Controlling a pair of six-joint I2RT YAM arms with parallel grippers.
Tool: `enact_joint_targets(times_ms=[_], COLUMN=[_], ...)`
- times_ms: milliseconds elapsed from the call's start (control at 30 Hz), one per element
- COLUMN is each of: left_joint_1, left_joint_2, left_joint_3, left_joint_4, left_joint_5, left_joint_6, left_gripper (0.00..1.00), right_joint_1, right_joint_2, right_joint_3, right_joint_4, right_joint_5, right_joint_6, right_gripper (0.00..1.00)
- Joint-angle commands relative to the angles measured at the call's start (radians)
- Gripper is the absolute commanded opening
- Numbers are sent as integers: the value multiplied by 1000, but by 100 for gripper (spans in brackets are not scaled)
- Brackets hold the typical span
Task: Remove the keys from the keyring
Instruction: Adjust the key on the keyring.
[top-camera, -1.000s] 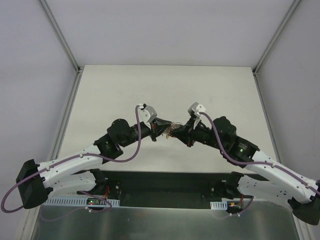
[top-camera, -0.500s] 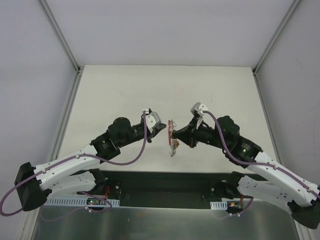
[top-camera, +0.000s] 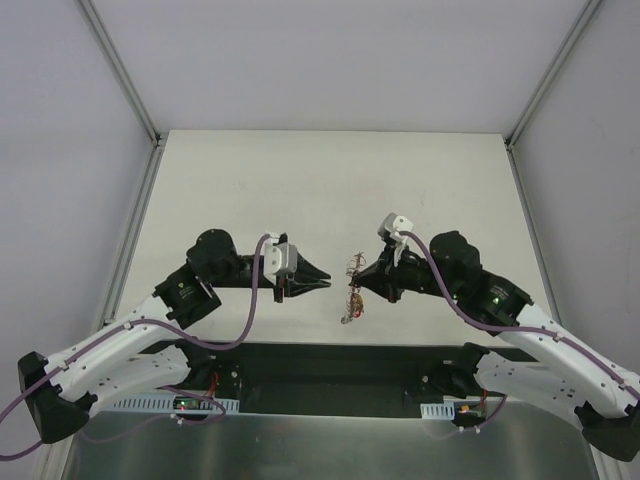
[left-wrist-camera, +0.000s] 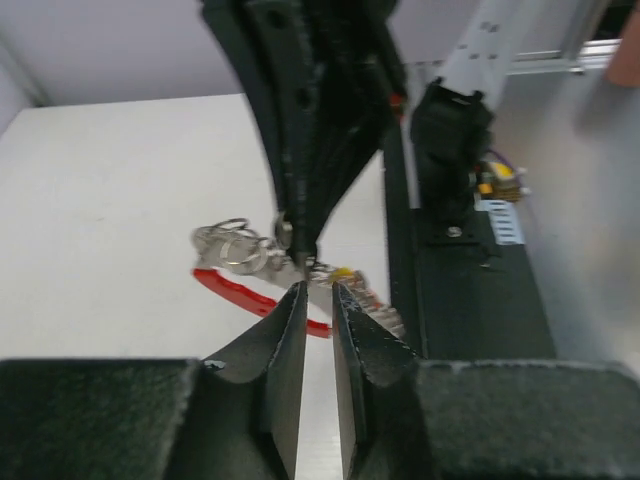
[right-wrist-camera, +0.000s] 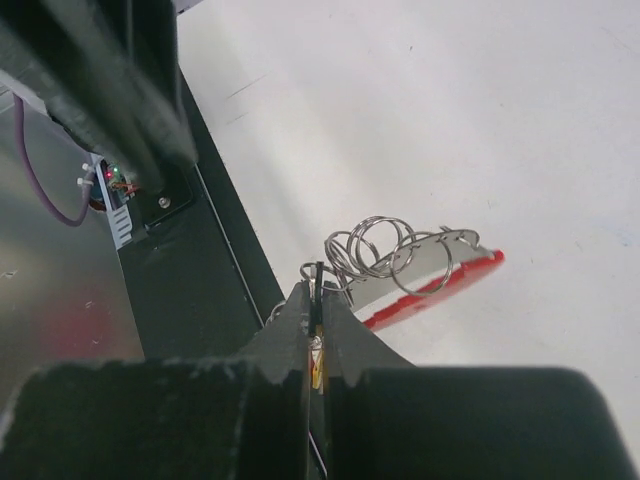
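My right gripper (top-camera: 359, 282) is shut on a thin dark piece of the keyring (top-camera: 352, 270) bunch and holds it above the table. In the right wrist view, wire rings of the keyring (right-wrist-camera: 385, 250), a pale tag (right-wrist-camera: 420, 268) and a red plastic piece (right-wrist-camera: 455, 283) stick out past the right gripper (right-wrist-camera: 318, 290). The keys (top-camera: 347, 312) hang jagged below it. My left gripper (top-camera: 325, 284) points at the bunch from the left, a short way off. In the left wrist view the left gripper (left-wrist-camera: 318, 288) has a narrow gap with nothing in it, and the keyring (left-wrist-camera: 232, 240) and keys (left-wrist-camera: 375, 305) lie just beyond.
The white table (top-camera: 330, 180) stretches away behind both arms. A black base strip (top-camera: 330, 365) runs along the near edge under the bunch. Metal frame posts (top-camera: 130, 90) rise at the back corners.
My left gripper has drawn back to the left off the bunch and its jaws have parted a little. The bunch now hangs from the right gripper alone, slightly nearer the front edge.
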Motion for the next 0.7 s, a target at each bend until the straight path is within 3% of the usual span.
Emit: enact_joint_targets(times_ms=[0,167,467,667], left_joint_1=[6,5,6,8], left_joint_2=[-10,29,102,154], left_joint_3=[43,37,63,97], left_joint_4=[8,17,55,55], left_joint_5=[345,364,239,293], left_joint_6=[1,17,92,124], left_gripper=[18,22,32,33], right_joint_1=[-4,-7,-6,-6], right_joint_2=[-19,-21,-32,-38], right_joint_3=[83,97,111,135], right_joint_4=[11,5,-7,-50], right_joint_5=[-22,-39,-74,-103], right_joint_6=[-38,-40,-63,-92], right_gripper=[1,1,1,1])
